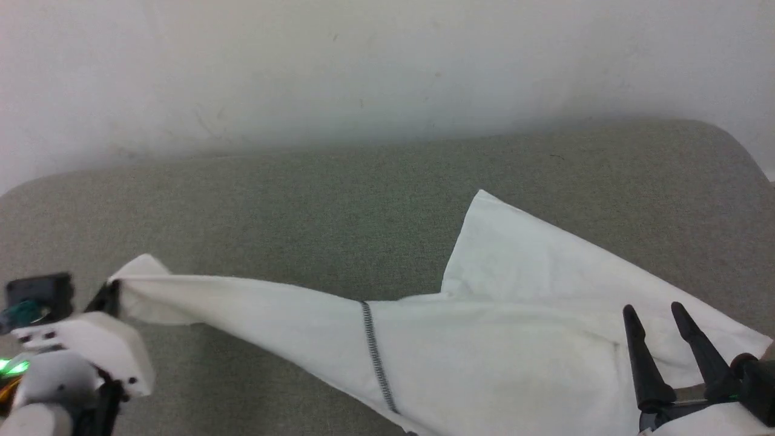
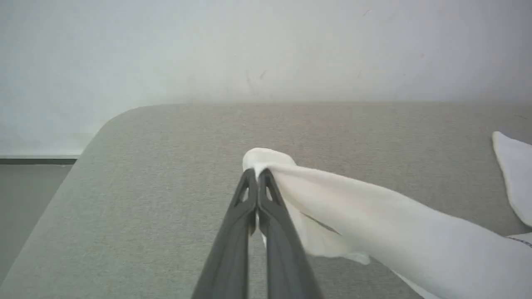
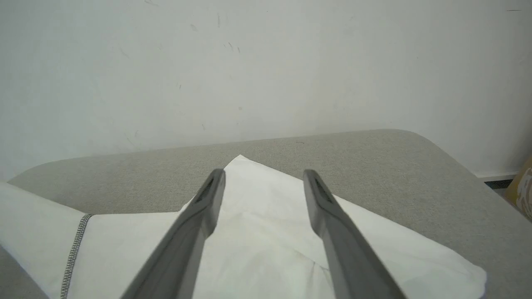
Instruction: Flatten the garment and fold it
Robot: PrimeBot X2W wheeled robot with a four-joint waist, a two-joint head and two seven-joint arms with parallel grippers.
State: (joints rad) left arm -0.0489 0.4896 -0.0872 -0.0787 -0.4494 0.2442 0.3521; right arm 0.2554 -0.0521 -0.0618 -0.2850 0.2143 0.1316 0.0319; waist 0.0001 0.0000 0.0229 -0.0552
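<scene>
Near the left edge of the grey fabric table my left gripper clamped the thin white shirt; my right gripper hung open above it.

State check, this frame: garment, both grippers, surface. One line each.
garment, not folded: spread on the surface, left end stretched into a taut strip, a pointed flap lying toward the wall.
left gripper, jaws shut on the garment's left end.
right gripper, jaws open, over the garment's right part, gripping nothing.
grey surface, carrying the garment.
</scene>
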